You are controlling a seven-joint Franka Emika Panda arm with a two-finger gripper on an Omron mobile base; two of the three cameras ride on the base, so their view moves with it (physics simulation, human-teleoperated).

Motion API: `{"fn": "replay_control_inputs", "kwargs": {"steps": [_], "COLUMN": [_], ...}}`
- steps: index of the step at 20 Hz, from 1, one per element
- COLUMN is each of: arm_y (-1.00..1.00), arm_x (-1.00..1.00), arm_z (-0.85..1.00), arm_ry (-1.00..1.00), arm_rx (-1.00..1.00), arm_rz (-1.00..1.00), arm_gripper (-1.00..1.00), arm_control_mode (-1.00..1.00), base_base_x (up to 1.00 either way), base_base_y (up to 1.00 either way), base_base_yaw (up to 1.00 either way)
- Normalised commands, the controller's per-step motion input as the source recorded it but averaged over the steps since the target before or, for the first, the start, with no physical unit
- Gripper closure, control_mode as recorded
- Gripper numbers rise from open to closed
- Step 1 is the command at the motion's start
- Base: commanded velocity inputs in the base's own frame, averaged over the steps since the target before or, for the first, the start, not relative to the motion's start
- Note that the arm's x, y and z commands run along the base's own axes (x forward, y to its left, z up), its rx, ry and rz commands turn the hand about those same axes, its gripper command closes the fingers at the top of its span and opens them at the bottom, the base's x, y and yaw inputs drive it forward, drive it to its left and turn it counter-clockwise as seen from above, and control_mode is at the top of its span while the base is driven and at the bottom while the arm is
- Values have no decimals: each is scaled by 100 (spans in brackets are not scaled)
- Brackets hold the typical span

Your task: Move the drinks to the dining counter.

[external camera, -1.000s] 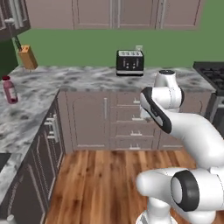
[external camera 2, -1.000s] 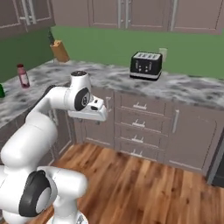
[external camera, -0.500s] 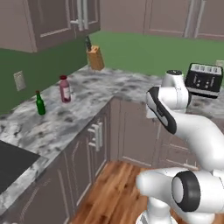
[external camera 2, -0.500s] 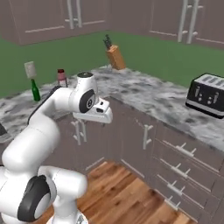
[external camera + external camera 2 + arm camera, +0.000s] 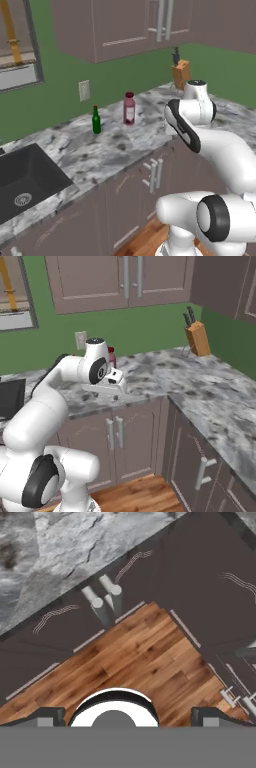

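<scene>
A kitchen corner with green walls, brown cupboards above and below, and an L-shaped marble table running along the walls over a wood floor. The hand hangs in front of the table edge, above the cupboard doors, pointing down at the floor; its two fingertips stand wide apart at the bottom of the hand view with nothing between them, so it is released and empty. Below it in that view lie the edge of the marble top, two cupboard door handles side by side, and the floor boards.

Farther out on the table, near the wall, the slim green bottle stands upright. Just to its right, apart from it, stands a red bottle with a white label, partly hidden behind the arm in the right base view. A wall socket sits above them. At the far right of the table a wooden knife block stands in the corner. To the left a black sink is set into the marble.
</scene>
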Motion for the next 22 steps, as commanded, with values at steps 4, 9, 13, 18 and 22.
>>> {"fn": "replay_control_inputs", "kwargs": {"steps": [4, 9, 13, 18, 22], "arm_y": [0, 0, 0, 0, 0], "arm_x": [0, 0, 0, 0, 0], "arm_z": [0, 0, 0, 0, 0], "arm_ry": [0, 0, 0, 0, 0], "arm_rx": [0, 0, 0, 0, 0], "arm_rz": [0, 0, 0, 0, 0], "arm_gripper": [-100, -100, -100, -100, -100], "arm_control_mode": [100, 100, 100, 100, 100], "base_base_x": [26, 25, 35, 26, 38], "base_base_y": [-44, -31, -33, -63, -71], "base_base_yaw": [47, 44, 45, 28, 7]}}
